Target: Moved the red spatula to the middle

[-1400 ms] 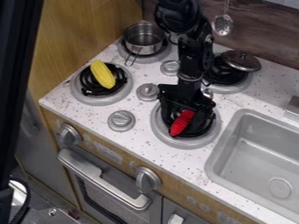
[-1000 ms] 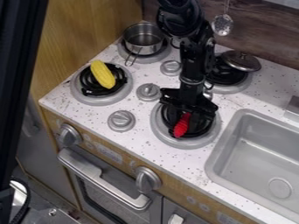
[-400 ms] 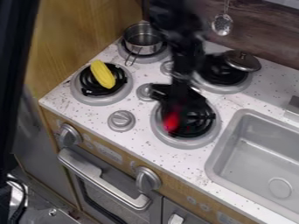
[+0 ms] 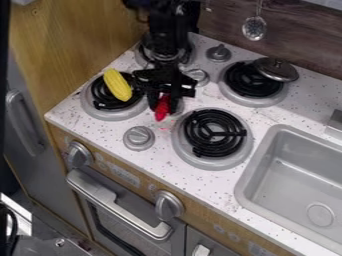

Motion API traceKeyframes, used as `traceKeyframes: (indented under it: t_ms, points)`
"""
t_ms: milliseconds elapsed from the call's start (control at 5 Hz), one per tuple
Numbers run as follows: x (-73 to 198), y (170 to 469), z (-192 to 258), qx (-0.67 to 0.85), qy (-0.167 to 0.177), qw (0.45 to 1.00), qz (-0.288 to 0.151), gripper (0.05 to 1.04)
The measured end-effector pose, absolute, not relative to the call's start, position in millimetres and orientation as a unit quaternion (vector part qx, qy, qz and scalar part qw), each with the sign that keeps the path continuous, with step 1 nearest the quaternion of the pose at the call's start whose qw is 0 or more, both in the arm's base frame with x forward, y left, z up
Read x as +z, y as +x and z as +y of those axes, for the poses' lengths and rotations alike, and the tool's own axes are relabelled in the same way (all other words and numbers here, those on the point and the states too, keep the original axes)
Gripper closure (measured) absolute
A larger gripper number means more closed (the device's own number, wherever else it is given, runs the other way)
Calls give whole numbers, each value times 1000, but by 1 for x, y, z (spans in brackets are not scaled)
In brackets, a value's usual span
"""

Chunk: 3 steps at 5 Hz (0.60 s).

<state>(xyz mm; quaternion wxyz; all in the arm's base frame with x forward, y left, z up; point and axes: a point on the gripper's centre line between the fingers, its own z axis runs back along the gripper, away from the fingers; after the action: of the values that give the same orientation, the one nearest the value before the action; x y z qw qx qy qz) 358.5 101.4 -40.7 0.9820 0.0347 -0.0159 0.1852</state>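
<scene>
Fingers point(image 4: 175, 101) are clamped on the red spatula point(image 4: 162, 107), one seen at each side of it. Left side: yellow corn point(image 4: 117, 85) lies on the near left burner point(image 4: 91, 108), unchanged across the frames. Middle: the spatula is held by the gripper point(image 4: 164, 106) between the two near burners, red end pointed down and toward the near side. A counter knob point(image 4: 139, 138) sits just nearer and to the left of it. Contact with the countertop point(image 4: 190, 101) can't be told.

Right side: spatula and gripper were over the near right burner point(image 4: 214, 166) in the earlier frames; both are now shifted left and somewhat toward the far side. Lid point(image 4: 276, 69) on the far right and sink point(image 4: 294, 175) are unmoved.

Task-wise, the pick-up is judged done and the carry mostly done, since the middle appears to be reached. Lowering, if needed, and release are judged to be what's left. Some care is called for: if released too high or too close to a knob, the spatula could be tipped or rolled toward a burner.
</scene>
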Motion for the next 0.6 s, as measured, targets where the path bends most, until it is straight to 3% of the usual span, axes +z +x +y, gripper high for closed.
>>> traceKeyframes:
  t_ms: [200,600]
  points:
    - [-64,348,120,201,41,979,21,669]
    - [-72,359,132,186,63,980,15,623]
